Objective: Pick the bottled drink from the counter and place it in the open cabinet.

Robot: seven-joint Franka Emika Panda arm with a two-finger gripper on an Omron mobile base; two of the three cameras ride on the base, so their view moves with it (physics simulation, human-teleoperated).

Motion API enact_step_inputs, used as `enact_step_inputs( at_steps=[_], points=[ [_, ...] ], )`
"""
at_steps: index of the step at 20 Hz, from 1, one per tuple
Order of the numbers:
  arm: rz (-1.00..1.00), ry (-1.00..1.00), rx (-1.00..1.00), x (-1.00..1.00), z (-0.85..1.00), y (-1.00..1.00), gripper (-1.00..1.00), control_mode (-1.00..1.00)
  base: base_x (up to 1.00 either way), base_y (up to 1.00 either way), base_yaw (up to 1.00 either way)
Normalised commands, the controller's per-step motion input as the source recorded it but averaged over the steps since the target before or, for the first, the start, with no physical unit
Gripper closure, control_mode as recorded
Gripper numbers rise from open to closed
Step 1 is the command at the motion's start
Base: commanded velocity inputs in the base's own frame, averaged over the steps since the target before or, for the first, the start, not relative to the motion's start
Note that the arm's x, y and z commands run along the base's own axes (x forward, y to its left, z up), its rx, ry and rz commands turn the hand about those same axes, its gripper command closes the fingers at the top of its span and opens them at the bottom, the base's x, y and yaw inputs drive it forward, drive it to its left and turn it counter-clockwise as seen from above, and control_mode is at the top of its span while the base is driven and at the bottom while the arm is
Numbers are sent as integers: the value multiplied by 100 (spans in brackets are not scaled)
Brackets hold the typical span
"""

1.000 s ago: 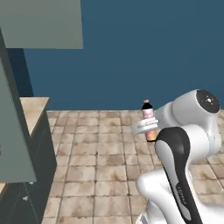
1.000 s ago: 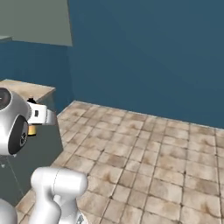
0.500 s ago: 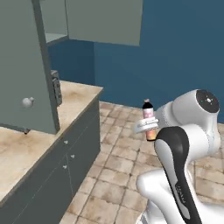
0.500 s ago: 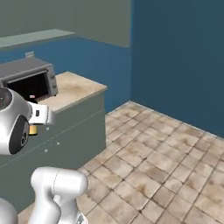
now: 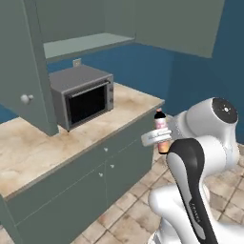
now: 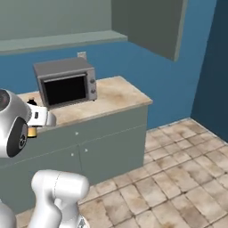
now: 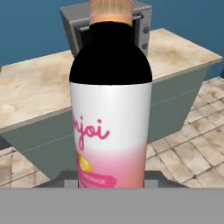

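My gripper (image 5: 157, 137) is shut on the bottled drink (image 5: 161, 125) and holds it upright in the air, off the right end of the counter (image 5: 43, 143). In the hand view the bottle (image 7: 111, 109) stands very close, showing its dark shoulder, white label and pink lower part. The right base view shows the gripper (image 6: 41, 118) with the bottle's orange base (image 6: 31, 132) below it. The open cabinet (image 5: 81, 45) hangs above the counter, its long shelf bare and its doors swung out.
A dark grey microwave (image 5: 83, 95) stands on the counter under the cabinet shelf. One open cabinet door (image 5: 24, 62) juts out at the left, another (image 6: 151, 26) at the right. Tiled floor (image 6: 178, 178) lies to the right of the counter end.
The whole picture has swung as the base moved: counter, microwave and open cabinet now lie in front. The bottle stays in the shut gripper, in the same place relative to the arm.
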Motion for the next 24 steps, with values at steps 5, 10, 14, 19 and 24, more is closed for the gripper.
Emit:
enact_step_inputs(
  at_steps=[5,10,14,19,24],
  points=[
    [0,0,0,0,0,0,100,100,40,-74,52],
    [0,0,0,0,0,0,100,100,22,-13,35],
    [0,0,0,0,0,0,100,100,70,0,21],
    [0,0,0,0,0,0,100,100,72,0,3],
    [0,0,0,0,0,0,100,100,56,0,0]
  ],
)
